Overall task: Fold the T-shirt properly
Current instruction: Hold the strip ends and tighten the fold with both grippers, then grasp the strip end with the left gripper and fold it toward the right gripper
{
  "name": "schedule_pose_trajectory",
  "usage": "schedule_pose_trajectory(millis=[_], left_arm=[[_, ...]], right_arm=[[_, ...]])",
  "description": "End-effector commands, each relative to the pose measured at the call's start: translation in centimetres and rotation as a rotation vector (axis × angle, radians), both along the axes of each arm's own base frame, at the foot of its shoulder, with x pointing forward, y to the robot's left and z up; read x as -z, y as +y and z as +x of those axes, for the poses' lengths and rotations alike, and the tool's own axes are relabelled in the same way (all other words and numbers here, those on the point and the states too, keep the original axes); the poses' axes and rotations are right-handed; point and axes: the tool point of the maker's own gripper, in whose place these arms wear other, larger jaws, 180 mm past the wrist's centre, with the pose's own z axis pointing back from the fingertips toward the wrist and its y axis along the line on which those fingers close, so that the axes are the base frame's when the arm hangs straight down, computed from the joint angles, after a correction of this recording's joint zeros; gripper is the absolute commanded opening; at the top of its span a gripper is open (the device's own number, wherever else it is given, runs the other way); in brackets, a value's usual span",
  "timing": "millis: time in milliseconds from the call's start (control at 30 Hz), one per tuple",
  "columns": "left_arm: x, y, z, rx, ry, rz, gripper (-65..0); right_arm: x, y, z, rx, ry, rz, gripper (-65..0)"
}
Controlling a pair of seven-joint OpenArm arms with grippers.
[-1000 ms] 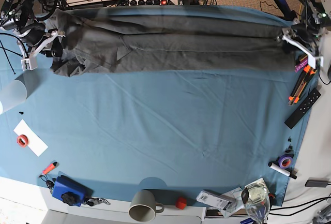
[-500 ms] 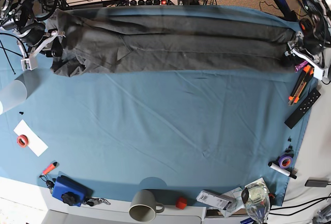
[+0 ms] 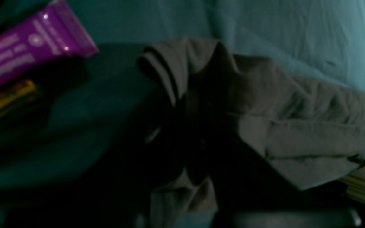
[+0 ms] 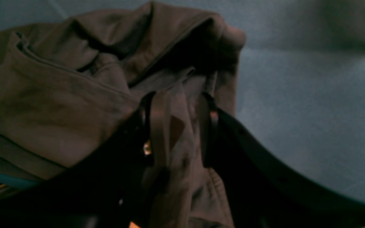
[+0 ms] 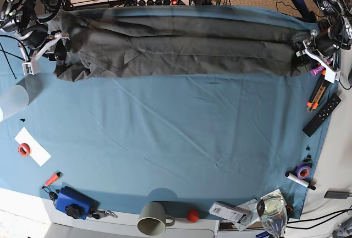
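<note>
- Dark charcoal-grey cotton T-shirt lies in the base view as a long, narrow folded band along the far edge of the blue-teal cloth-covered table, reaching nearly from one side to the other.
- At that view's left end the right gripper sits against the bunched end of the shirt; at the right end the left gripper sits at the other end, where the fabric is gathered.
- Along the table's right edge lie a purple tube, orange-handled tools and a black remote control; a roll of purple tape lies nearer the front.
- On the left lie a white paper slip with a red tape ring on it, and near the front edge a blue box, a grey mug and a small red block.
- The left wrist view is dark and blurred: a wrinkled, folded end of the T-shirt lies on the teal cloth, with the purple tube at upper left.
- The left gripper shows there only as black shadow, but it is clenched on the fabric.
- In the right wrist view the right gripper has its two dark fingers standing a little apart with part of the T-shirt lying beneath them; the rest of the shirt is heaped to the left on the cloth.
</note>
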Motion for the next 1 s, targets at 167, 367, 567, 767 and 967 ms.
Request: schedule_pose_trajectory(millis=[167,367,567,767,967], left_arm=[[-0.2,2.4,-3.5,0.1,0.2,0.17,-65.0],[-7.6,0.6,0.8,0.254,-0.096,0.246,-65.0],[-13.2,-3.8,2.7,0.358,-0.355,0.228,-65.0],[-14.5,-8.2,1.9,0.408,-0.463,0.079,-65.0],[-14.5,-12.4,1.6,0.444,-0.508,-0.052,-65.0]], right_arm=[[-1.1,-0.4,0.7,-0.007,-0.04,-0.017,-48.9],[-1.2,-0.4,0.7,-0.007,-0.041,-0.017,-48.9],[-1.0,-0.8,0.6,0.0,-0.033,-0.047,-48.9],[-1.0,-1.1,0.6,0.002,-0.032,-0.06,-48.9],[-1.0,-1.2,0.7,0.004,-0.036,-0.066,-48.9]])
